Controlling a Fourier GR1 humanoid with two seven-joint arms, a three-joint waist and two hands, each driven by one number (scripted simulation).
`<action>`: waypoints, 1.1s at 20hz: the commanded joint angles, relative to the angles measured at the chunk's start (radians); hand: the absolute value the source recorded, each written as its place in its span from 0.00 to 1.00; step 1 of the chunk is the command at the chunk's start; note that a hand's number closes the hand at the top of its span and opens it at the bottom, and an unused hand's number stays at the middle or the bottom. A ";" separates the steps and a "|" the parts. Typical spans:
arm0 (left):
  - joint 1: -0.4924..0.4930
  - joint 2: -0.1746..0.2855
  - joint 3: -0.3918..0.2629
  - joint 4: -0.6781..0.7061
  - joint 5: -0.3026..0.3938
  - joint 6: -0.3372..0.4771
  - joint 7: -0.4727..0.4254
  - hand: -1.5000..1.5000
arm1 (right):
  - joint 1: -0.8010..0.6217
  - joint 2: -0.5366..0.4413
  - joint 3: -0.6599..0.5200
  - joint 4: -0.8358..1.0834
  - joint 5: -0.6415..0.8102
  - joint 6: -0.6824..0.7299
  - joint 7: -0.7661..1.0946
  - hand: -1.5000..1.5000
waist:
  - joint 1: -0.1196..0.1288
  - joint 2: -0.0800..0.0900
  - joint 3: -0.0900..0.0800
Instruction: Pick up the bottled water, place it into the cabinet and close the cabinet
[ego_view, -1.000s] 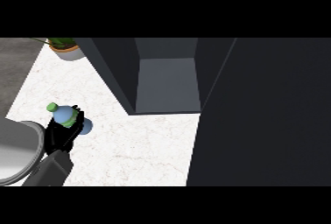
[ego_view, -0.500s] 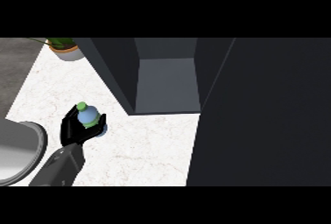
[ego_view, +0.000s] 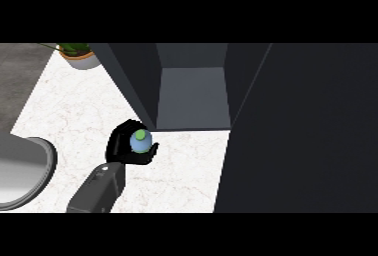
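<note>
Pickup complete: the left hand is gripping the bottled water, fingers curled round it. Placement pending: the open cabinet is standing at one o'clock. Closing outstanding.

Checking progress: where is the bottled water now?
Head view, left of centre: bottled water in the left robot hand, beside the lower-left corner of the cabinet.

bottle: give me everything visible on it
The bottle shows a pale blue body and a green cap, seen from above, roughly upright. The left hand curls round it, hiding its sides and base. It is over the white counter, by the near left corner of the open cabinet.
</note>
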 joint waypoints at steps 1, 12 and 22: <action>-0.030 -0.034 -0.088 0.005 0.060 -0.047 -0.017 1.00 | 0.052 -0.003 -0.056 -0.118 -0.110 0.018 0.047 0.00 | -0.002 -0.006 -0.001; -0.179 -0.032 -0.127 0.025 0.209 0.007 0.093 1.00 | 0.049 0.016 -0.209 -0.014 -0.215 0.107 -0.051 0.00 | -0.056 -0.006 0.000; -0.250 -0.031 -0.182 0.032 0.256 0.053 0.137 1.00 | 0.006 0.009 -0.293 0.085 -0.285 0.170 -0.072 0.00 | -0.069 -0.013 0.000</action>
